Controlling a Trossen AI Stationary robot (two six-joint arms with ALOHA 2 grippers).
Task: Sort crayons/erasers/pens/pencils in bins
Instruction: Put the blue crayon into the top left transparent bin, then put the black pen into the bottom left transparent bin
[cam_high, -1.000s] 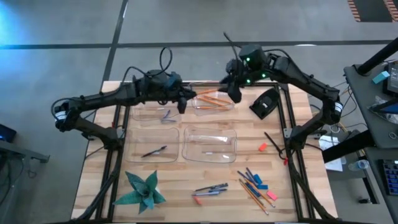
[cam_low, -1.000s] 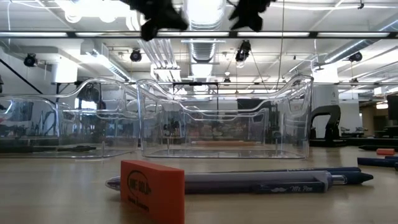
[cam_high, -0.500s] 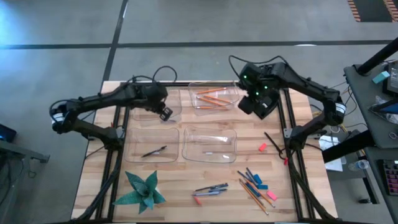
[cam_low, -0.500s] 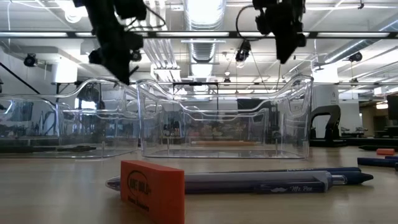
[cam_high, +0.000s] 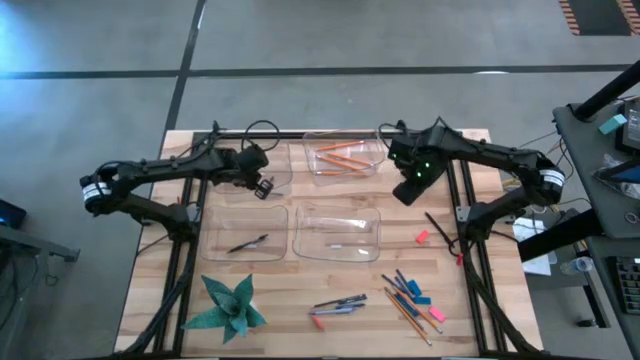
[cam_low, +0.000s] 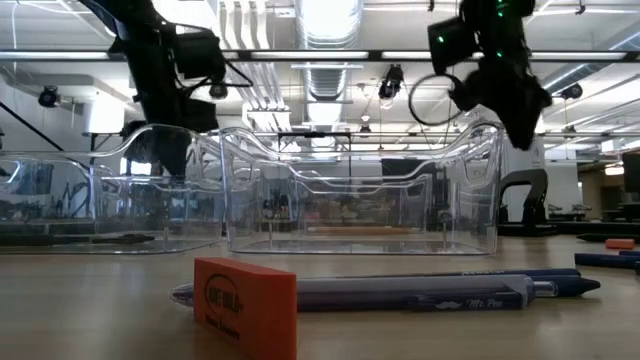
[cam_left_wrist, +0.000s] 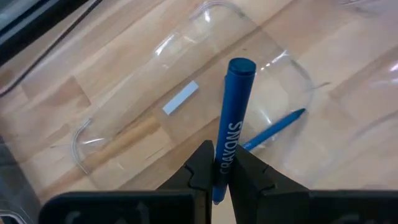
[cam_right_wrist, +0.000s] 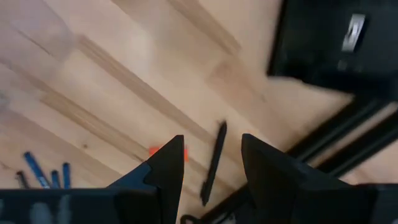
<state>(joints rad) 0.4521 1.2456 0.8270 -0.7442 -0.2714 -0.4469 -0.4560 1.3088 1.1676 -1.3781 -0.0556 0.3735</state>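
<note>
Item one: we found the left gripper (cam_left_wrist: 222, 176) above the clear plastic bin (cam_high: 243, 163) at the far left of the wooden table (cam_high: 480, 180), its fingers clamped on a stubby blue crayon (cam_left_wrist: 230, 121) lettered "CRAYONS". Inside that bin lay a thin blue stick (cam_left_wrist: 273, 127) and a small pale label (cam_left_wrist: 181, 98).

Item two: we recorded the right gripper (cam_right_wrist: 210, 163) over bare wood near the table's far right edge, fingers spread apart with nothing between them. Beneath it lay a black pen (cam_right_wrist: 213, 163) and a small red eraser (cam_right_wrist: 166, 151).

Item three: the far right bin (cam_high: 345, 158) held orange pencils (cam_high: 340, 157); the near left bin (cam_high: 243, 232) held a dark pen (cam_high: 247, 242); the near right bin (cam_high: 337, 231) held something we could not make out.

Item four: along the near edge we listed a green folded-paper star (cam_high: 231, 305), a cluster of dark pens (cam_high: 339, 303) with an orange eraser (cam_low: 245, 305), and a mixed heap of pencils, crayons and erasers (cam_high: 412, 300) toward the near right corner.
</note>
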